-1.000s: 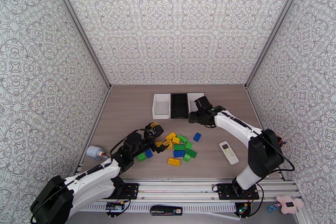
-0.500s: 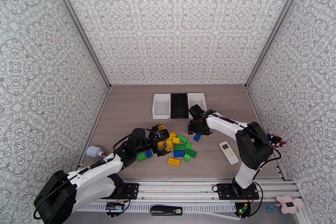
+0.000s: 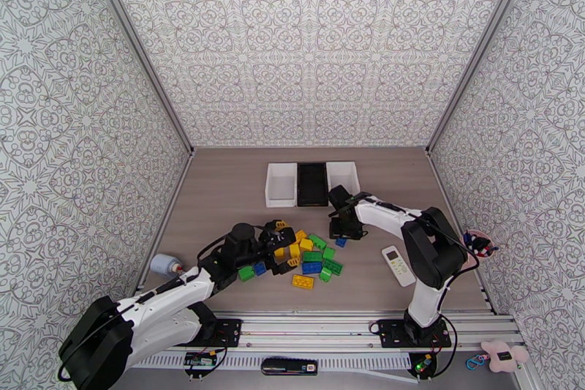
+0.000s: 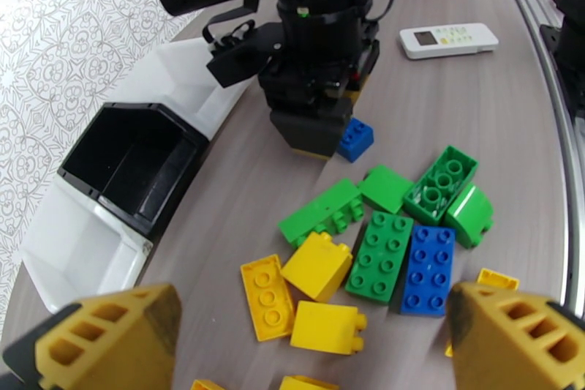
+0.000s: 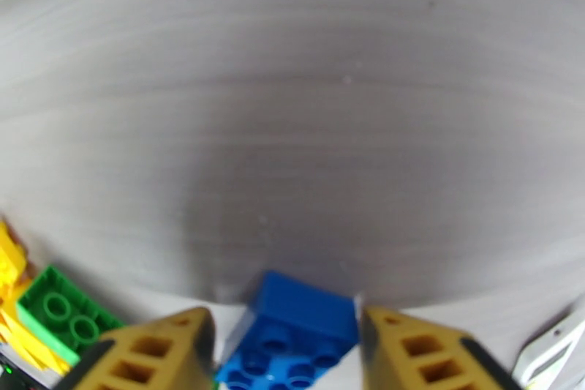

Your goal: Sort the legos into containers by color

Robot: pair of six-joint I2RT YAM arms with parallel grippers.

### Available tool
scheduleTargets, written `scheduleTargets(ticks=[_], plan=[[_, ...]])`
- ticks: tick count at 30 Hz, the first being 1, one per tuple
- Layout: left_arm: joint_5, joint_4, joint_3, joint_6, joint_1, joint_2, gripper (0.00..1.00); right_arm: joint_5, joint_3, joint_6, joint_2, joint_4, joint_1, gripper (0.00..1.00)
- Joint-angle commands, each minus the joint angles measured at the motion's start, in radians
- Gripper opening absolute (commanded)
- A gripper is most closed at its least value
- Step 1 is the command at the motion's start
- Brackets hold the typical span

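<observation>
Small blue brick (image 5: 292, 325) sits on the table (image 3: 219, 194), studs up in the left wrist view. It lies apart from the main pile of legos (image 3: 311, 258), at the pile's far right edge and near the front of the right-hand white bin (image 3: 344, 176). Right gripper (image 5: 285, 336) is down over the brick, with one yellow finger (image 5: 157, 351) on each side and the brick in the gap between them. Jaws are narrow, barely wider than the brick. The right-side finger's inner face lies just against the brick's edge, but I cannot tell whether both pads press on it. The brick looks to rest on the table surface. Beyond it the three containers stand in a row, side to side: right-hand white bin, black bin (image 3: 312, 184), left-hand white bin (image 3: 280, 186). Left gripper (image 4: 311, 344) hangs over the near-left part of the pile, jaws spread fully wide and nothing gripped. Yellow, green and blue bricks lie loose below and ahead of it. A white remote (image 3: 398, 265) lies to the right of the pile, apart from the bricks.
</observation>
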Motion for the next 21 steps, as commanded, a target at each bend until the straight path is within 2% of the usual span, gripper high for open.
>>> scheduleTargets(ticks=[1, 10, 21], plan=[[-0.006, -0.014, 0.027, 0.017, -0.007, 0.01, 1.0, -0.001, -0.012, 0.009, 0.024, -0.001, 0.001, 0.46], [-0.016, -0.006, 0.028, 0.011, -0.011, 0.012, 1.0, 0.026, -0.024, 0.014, -0.025, 0.006, 0.002, 0.31], [-0.065, 0.097, 0.04, -0.049, -0.013, 0.03, 1.0, 0.103, 0.139, -0.057, -0.101, 0.028, -0.027, 0.3]])
